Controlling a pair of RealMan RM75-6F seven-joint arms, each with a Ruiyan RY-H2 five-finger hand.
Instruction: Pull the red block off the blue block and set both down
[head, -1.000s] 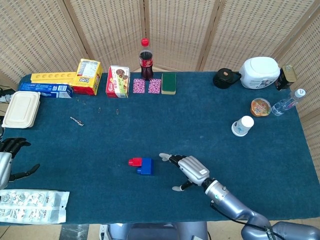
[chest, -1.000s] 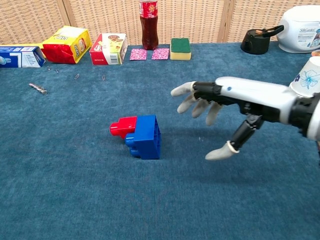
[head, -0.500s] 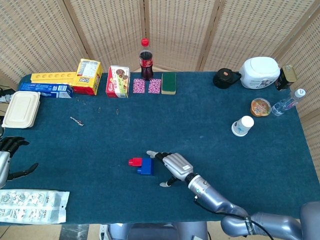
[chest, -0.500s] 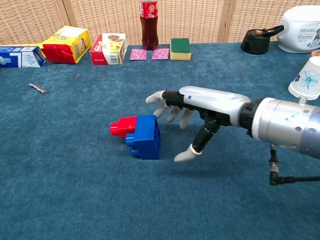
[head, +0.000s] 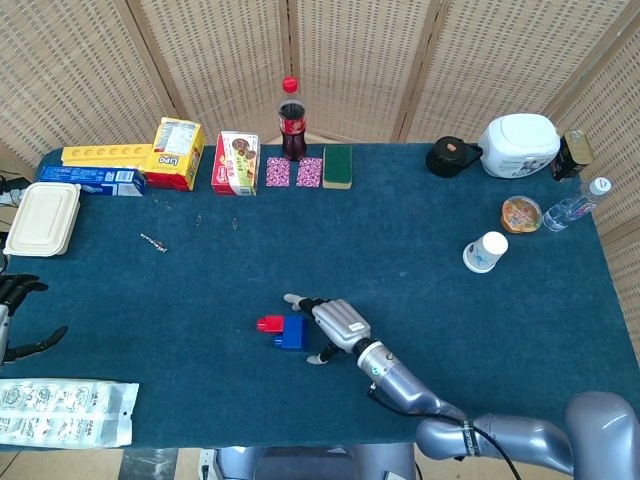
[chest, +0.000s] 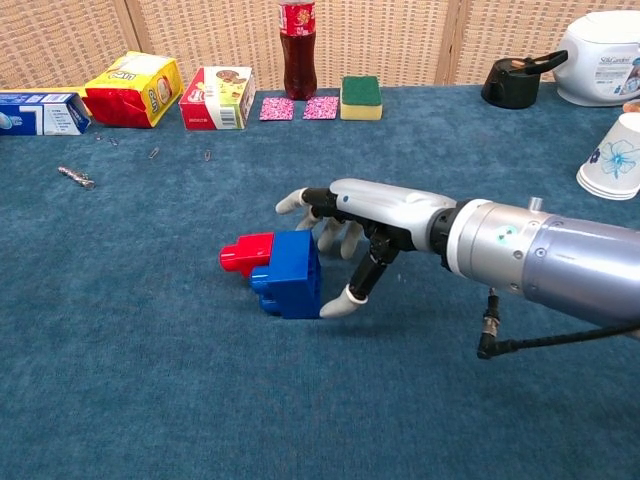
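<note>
A red block (head: 270, 323) (chest: 246, 254) is plugged into the left side of a blue block (head: 292, 332) (chest: 291, 274); the pair lies on its side on the blue cloth. My right hand (head: 335, 324) (chest: 360, 218) reaches in from the right with fingers spread around the blue block's right side; its thumb tip is at the block's near right corner and the fingers arch over its far edge. No firm grip shows. My left hand (head: 12, 315) hovers open at the table's far left edge, well away from the blocks.
A cola bottle (head: 291, 119), snack boxes (head: 235, 162), a sponge (head: 337, 166) and patterned squares line the back. A paper cup (head: 486, 251), bowl and water bottle stand at the right. A white lunch box (head: 44, 218) and a packet (head: 62, 411) lie left.
My right hand has moved left from about a hand's width away to the blue block, fingers now bracketing it. The blocks have not moved. The left hand slid slightly left.
</note>
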